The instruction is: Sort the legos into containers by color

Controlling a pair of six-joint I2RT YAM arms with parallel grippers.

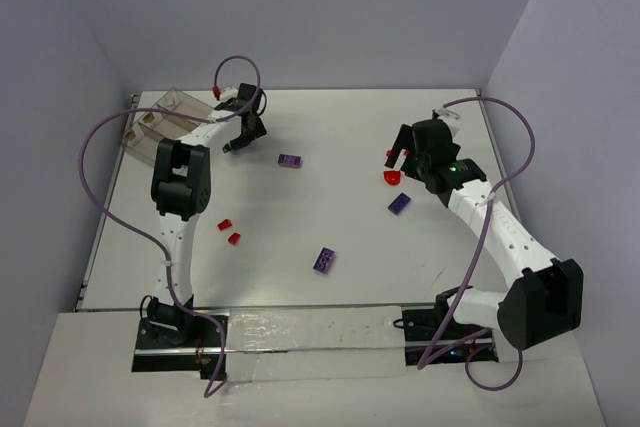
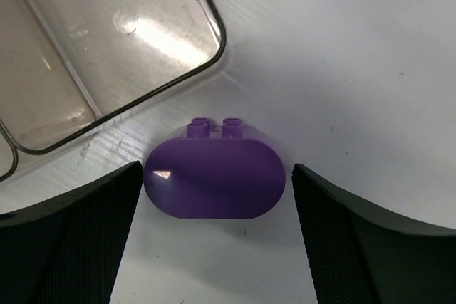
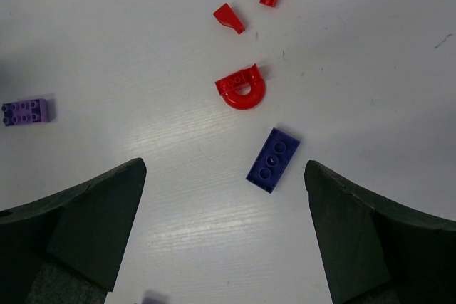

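Left pincer (image 2: 217,172): down low at the surface (image 1: 330,127), just beside the near corner of the tray (image 1: 145,137). Jaws stand wide. A rounded purple brick (image 2: 214,179) with two studs on its far edge lies between them. The left finger (image 2: 78,233) is at, or all but at, the brick's edge; a clear gap shows on the right-finger side. No clamp on it. The brick rests on the white surface outside the tray, close to the tray's rounded corner. From overhead the arm hides this brick.

Tray: clear, brownish tint, inner dividers, at the far-left corner of the surface.

Right pincer (image 3: 225,169): jaws spread as wide as they go, hanging above the surface on the right side, with nothing between the fingers. Below and just ahead of it lies a red arch piece (image 3: 241,90). A dark purple plate (image 3: 273,160) lies near the arch and apart from it, nearer the right finger.

Loose on the surface, overhead view:
- One light purple brick (image 1: 290,160) lies near the left pincer.
- A second light purple brick (image 1: 323,260) lies mid-surface, toward the arm bases.
- Two small red pieces (image 1: 225,224) and (image 1: 234,238) lie close together beside the left arm, well apart from the tray.
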